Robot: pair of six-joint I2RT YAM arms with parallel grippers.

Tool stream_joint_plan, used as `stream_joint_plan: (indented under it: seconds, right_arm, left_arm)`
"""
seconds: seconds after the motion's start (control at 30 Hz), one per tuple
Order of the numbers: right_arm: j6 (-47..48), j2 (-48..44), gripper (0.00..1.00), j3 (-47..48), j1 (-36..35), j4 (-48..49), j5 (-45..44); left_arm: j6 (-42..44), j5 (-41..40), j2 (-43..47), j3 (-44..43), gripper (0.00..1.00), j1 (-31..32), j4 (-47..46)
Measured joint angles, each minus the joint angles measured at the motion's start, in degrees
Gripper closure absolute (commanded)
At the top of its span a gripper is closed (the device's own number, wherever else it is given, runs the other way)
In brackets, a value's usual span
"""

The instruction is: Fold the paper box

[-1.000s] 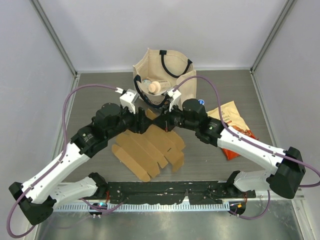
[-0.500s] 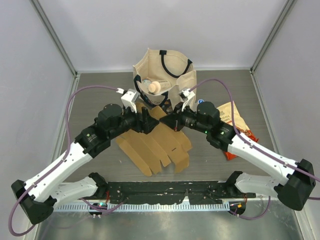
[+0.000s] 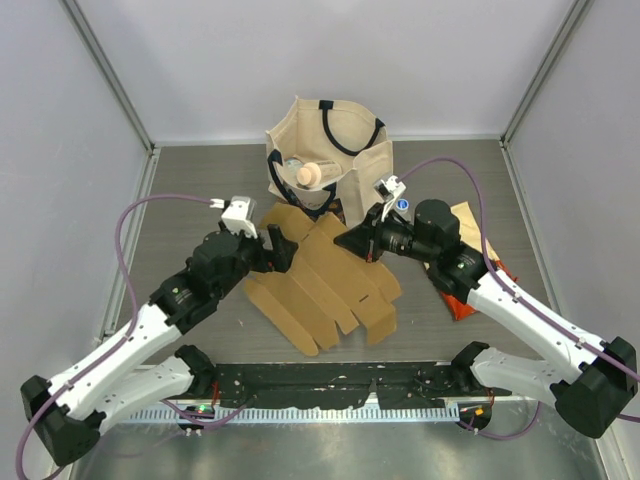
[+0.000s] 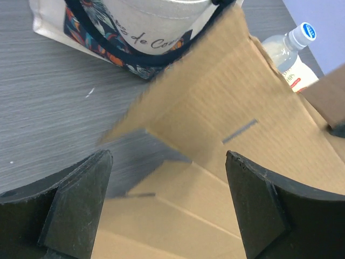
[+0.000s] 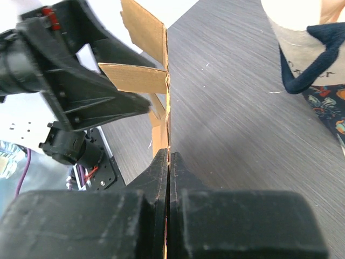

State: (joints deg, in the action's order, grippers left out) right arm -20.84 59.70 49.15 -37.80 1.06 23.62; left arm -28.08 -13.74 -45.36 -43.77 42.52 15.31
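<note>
The paper box (image 3: 322, 283) is a flat brown blank lying on the table's middle, its far part lifted. My right gripper (image 3: 347, 240) is shut on the blank's far right edge; in the right wrist view the thin cardboard (image 5: 141, 77) runs edge-on into the shut gripper (image 5: 169, 156). My left gripper (image 3: 283, 248) stands open at the blank's far left edge. In the left wrist view its fingers (image 4: 75, 205) are spread wide over the paper box (image 4: 226, 124), gripping nothing, with a raised flap just beyond the left gripper (image 4: 168, 156).
A cream tote bag (image 3: 325, 150) stands just behind the blank, close to both grippers, also the tote bag (image 4: 135, 32) ahead of the left fingers. A water bottle (image 4: 288, 54) lies to its right. An orange-and-cream snack pouch (image 3: 458, 303) lies under the right arm.
My left gripper has opened and drawn back to the left. The right arm has moved right, still shut on the blank, pulling it to the right.
</note>
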Motion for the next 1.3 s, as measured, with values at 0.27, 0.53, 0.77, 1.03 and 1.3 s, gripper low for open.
stream_joint_plan:
  seconds: [0.27,0.53,0.77,1.03,1.3]
  right_arm:
    - [1.2,0.0,0.99,-0.1,0.1,-0.3,2.5]
    - [2.0,3.4,0.99,0.4,0.3,-0.3,1.3]
    - [4.3,8.2,0.99,2.3,0.3,-2.3,-0.6]
    - [13.0,12.3,0.99,5.2,-4.4,-6.2,-5.6]
    - [25.3,20.8,0.99,6.6,-10.9,-7.1,-17.7]
  left_arm:
    - [0.6,8.4,-7.0,0.2,0.32,-4.1,-5.3]
    - [-3.6,13.7,-6.0,2.3,0.39,-4.7,-5.9]
    - [-9.9,16.7,-5.1,7.7,0.33,-4.7,-9.5]
    - [-13.4,15.1,-11.2,13.0,0.28,-4.7,-17.2]
    - [-15.3,10.8,-11.5,17.6,0.28,-4.7,-23.4]
